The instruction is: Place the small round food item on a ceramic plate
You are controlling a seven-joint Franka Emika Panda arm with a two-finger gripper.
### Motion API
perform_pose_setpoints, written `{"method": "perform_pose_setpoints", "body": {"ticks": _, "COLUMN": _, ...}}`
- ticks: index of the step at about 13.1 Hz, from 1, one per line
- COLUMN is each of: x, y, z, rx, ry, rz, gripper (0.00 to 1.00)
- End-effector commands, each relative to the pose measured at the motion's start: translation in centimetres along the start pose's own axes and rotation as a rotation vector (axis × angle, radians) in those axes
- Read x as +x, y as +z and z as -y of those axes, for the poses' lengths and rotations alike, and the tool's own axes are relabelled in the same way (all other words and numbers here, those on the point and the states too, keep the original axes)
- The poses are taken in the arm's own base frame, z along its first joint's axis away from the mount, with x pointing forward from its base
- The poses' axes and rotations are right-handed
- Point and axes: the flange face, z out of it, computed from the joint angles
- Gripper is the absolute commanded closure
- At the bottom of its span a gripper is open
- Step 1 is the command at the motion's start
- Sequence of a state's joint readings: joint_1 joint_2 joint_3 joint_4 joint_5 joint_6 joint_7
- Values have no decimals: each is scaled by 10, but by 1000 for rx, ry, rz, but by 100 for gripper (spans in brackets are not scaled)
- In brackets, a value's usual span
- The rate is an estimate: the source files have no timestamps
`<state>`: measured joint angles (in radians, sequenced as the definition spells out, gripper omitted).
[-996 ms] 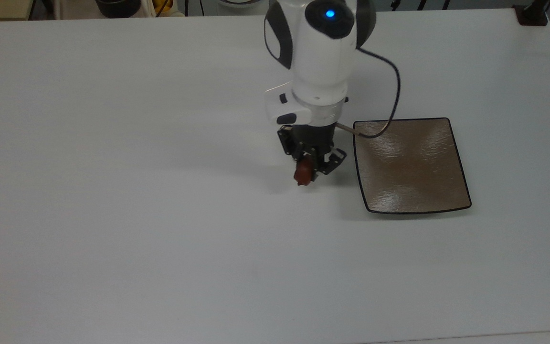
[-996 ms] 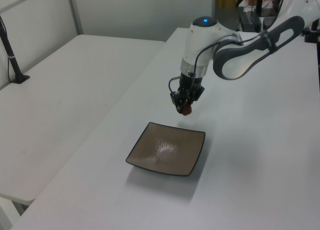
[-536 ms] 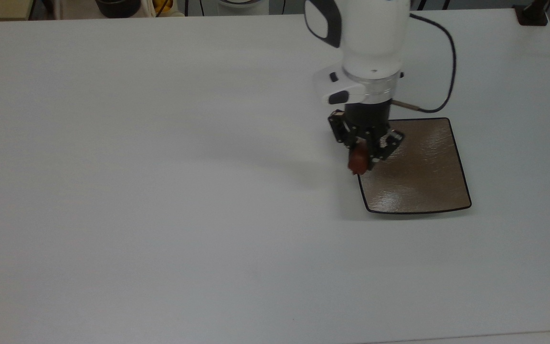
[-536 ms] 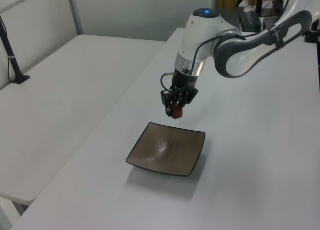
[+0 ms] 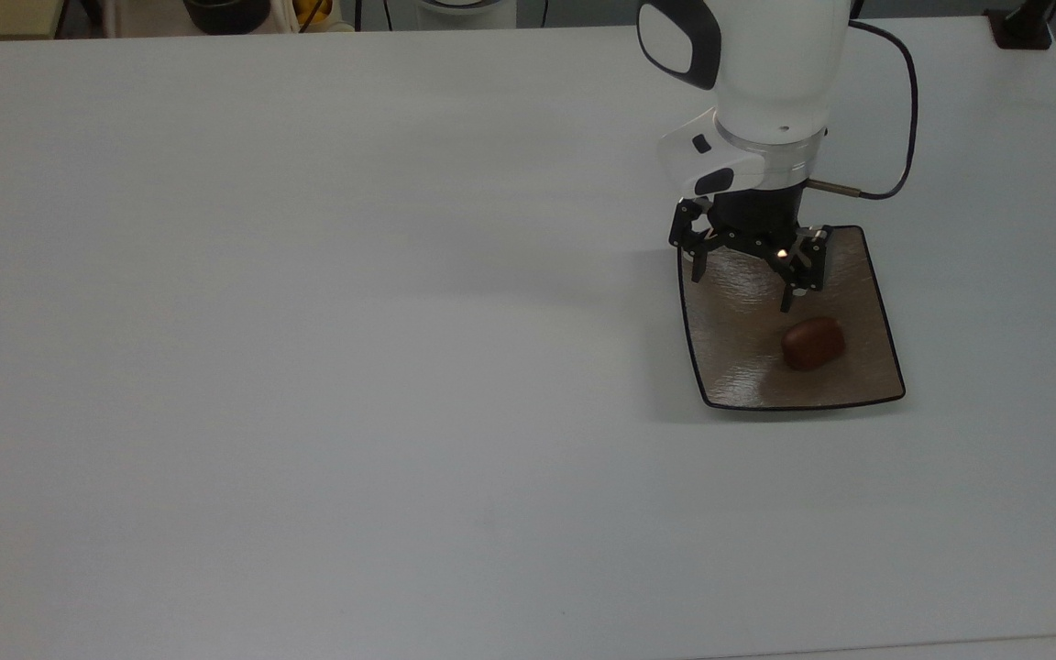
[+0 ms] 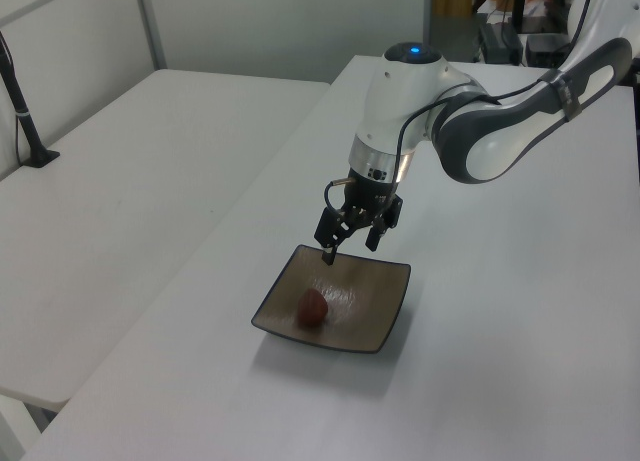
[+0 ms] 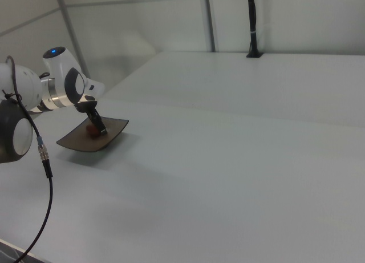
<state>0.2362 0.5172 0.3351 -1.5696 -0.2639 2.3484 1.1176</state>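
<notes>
The food item (image 5: 812,343) now lies on the plate (image 5: 858,266), just below the gripper (image 5: 747,263) in the top view and a little toward the top view's right. In the left view it (image 6: 312,307) rests in the plate's (image 6: 385,301) hollow, below and to the left view's left of the fingertips. Half a second ago it was pinched between the fingers over the plate's edge; now the fingers are spread wide and hold nothing, hanging above the plate's far part. So the item has been let go and has landed inside the rim, apart from the gripper.

In the right view the item (image 7: 91,130) shows as a reddish spot just behind the gripper (image 7: 98,126), on the dark plate (image 7: 68,143).

The placing looks done: the item sits well within the black rim and seems at rest. What is left, by my judgement, is only for the arm to lift away without brushing the item or the plate. The white table (image 5: 308,367) around the plate is bare.
</notes>
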Motion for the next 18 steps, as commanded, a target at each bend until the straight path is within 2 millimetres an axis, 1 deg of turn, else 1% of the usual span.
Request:
{"method": "perform_pose_setpoints", "body": {"ticks": 1, "x": 6, "y": -19, "z": -7, "rx": -40, "ry": -1, "rz": -9, "gripper": 0}}
{"method": "perform_pose_setpoints", "body": {"ticks": 2, "x": 1, "y": -19, "z": -16, "rx": -121, "ry": -68, "rz": 37, "gripper": 0}}
{"method": "perform_pose_setpoints", "body": {"ticks": 3, "x": -4, "y": -27, "z": -24, "rx": -176, "ry": -182, "rz": 97, "gripper": 0}}
{"method": "perform_pose_setpoints", "body": {"ticks": 4, "x": -6, "y": -32, "z": -31, "rx": -184, "ry": -269, "rz": 157, "gripper": 0}}
{"method": "perform_pose_setpoints", "body": {"ticks": 5, "x": -5, "y": -49, "z": -43, "rx": -180, "ry": -373, "rz": 246, "gripper": 0}}
{"method": "perform_pose_setpoints", "body": {"ticks": 7, "x": -6, "y": -72, "z": -73, "rx": -259, "ry": -536, "rz": 376, "gripper": 0}}
{"method": "perform_pose_setpoints", "body": {"ticks": 8, "x": -5, "y": -81, "z": -88, "rx": -281, "ry": -614, "rz": 406, "gripper": 0}}
{"method": "perform_pose_setpoints", "body": {"ticks": 9, "x": -3, "y": -91, "z": -99, "rx": -289, "ry": -651, "rz": 415, "gripper": 0}}
{"method": "perform_pose_setpoints", "body": {"ticks": 10, "x": 1, "y": -110, "z": -114, "rx": -299, "ry": -683, "rz": 415, "gripper": 0}}
{"method": "perform_pose_setpoints", "body": {"ticks": 11, "x": 11, "y": -133, "z": -132, "rx": -293, "ry": -655, "rz": 389, "gripper": 0}}
{"method": "perform_pose_setpoints", "body": {"ticks": 12, "x": 19, "y": -152, "z": -151, "rx": -286, "ry": -618, "rz": 359, "gripper": 0}}
{"method": "perform_pose_setpoints", "body": {"ticks": 13, "x": 36, "y": -168, "z": -170, "rx": -267, "ry": -578, "rz": 342, "gripper": 0}}
{"method": "perform_pose_setpoints", "body": {"ticks": 15, "x": 64, "y": -200, "z": -201, "rx": -177, "ry": -541, "rz": 300, "gripper": 0}}
{"method": "perform_pose_setpoints", "body": {"ticks": 16, "x": 70, "y": -212, "z": -216, "rx": -158, "ry": -518, "rz": 276, "gripper": 0}}
{"method": "perform_pose_setpoints", "body": {"ticks": 18, "x": 81, "y": -225, "z": -233, "rx": -135, "ry": -494, "rz": 258, "gripper": 0}}
